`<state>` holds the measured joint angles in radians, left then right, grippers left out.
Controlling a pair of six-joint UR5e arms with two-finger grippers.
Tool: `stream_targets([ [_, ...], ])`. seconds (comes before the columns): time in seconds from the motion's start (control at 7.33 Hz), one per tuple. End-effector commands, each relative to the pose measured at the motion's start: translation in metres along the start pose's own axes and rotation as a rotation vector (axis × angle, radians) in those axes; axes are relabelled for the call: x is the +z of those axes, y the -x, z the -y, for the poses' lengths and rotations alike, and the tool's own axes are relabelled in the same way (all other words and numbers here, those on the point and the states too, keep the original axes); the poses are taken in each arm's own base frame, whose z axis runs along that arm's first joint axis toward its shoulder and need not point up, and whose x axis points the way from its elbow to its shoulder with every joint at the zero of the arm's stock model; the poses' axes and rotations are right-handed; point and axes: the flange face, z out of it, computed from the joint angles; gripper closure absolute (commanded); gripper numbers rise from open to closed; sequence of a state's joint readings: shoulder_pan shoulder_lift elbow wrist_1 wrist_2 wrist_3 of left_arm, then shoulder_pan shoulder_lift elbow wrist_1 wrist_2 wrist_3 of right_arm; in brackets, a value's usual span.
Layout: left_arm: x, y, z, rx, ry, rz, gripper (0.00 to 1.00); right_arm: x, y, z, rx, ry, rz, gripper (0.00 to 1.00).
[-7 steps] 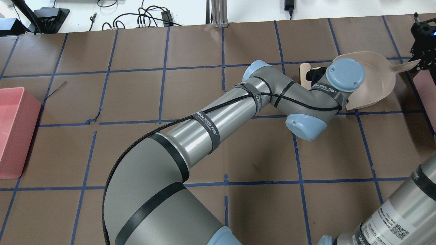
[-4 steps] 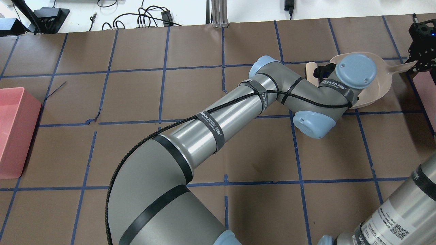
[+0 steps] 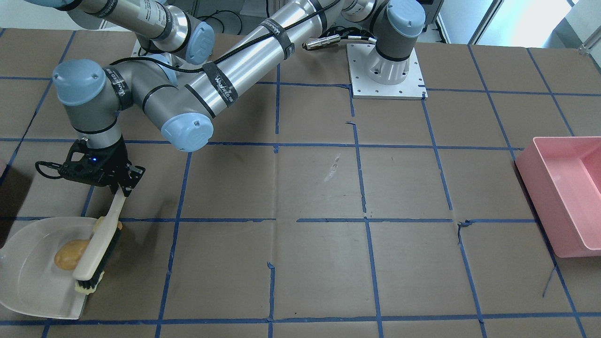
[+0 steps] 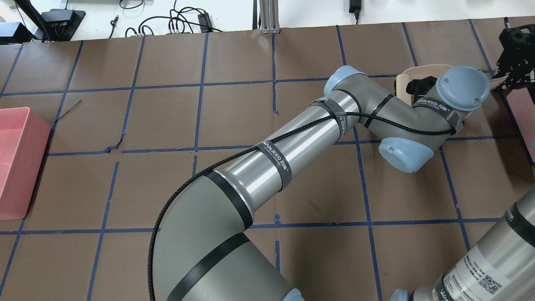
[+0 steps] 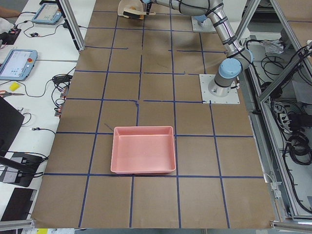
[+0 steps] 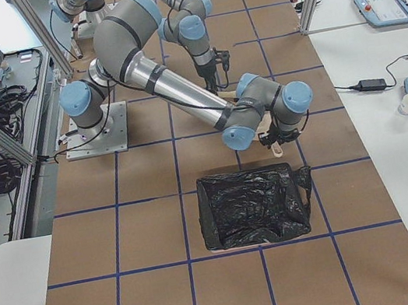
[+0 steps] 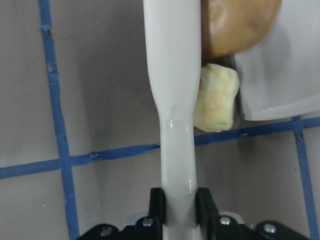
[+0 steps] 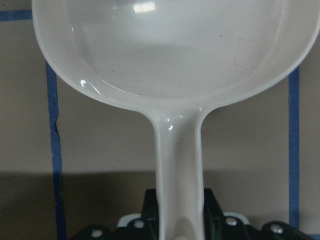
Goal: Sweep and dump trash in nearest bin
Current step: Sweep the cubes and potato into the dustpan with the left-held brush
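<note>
Two claws clenched: left claw [image 7: 179,205] on white-handled brush [image 3: 96,253] | right claw [image 8: 178,212] on white plastic dustpan [image 8: 160,50], over brown worktop | orange-brown lump [image 3: 69,259] in pan, pale yellow chunk [image 7: 216,97] at lip

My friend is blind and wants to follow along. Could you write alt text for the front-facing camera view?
At the view's lower left, the robot's left end effector holds a brush whose head rests against an orange-brown lump lying in a white dustpan. A pink bin sits at the far right of the brown table, which is marked with blue tape squares.
</note>
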<state>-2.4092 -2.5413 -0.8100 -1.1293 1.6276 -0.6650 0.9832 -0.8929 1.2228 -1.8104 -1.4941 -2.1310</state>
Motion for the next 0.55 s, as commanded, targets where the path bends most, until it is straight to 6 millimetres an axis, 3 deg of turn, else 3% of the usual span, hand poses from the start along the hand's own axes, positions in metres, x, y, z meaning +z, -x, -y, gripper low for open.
stream_targets([
  [0.0, -0.019, -0.022, -0.007, 0.02, -0.029, -0.032, 1.0, 0.006, 0.002, 0.003, 0.002, -0.024, 0.005, 1.0],
  [0.41, -0.051, -0.036, -0.003, 0.0, -0.079, -0.068, 1.0, 0.009, 0.002, 0.007, 0.002, -0.056, 0.005, 1.0],
])
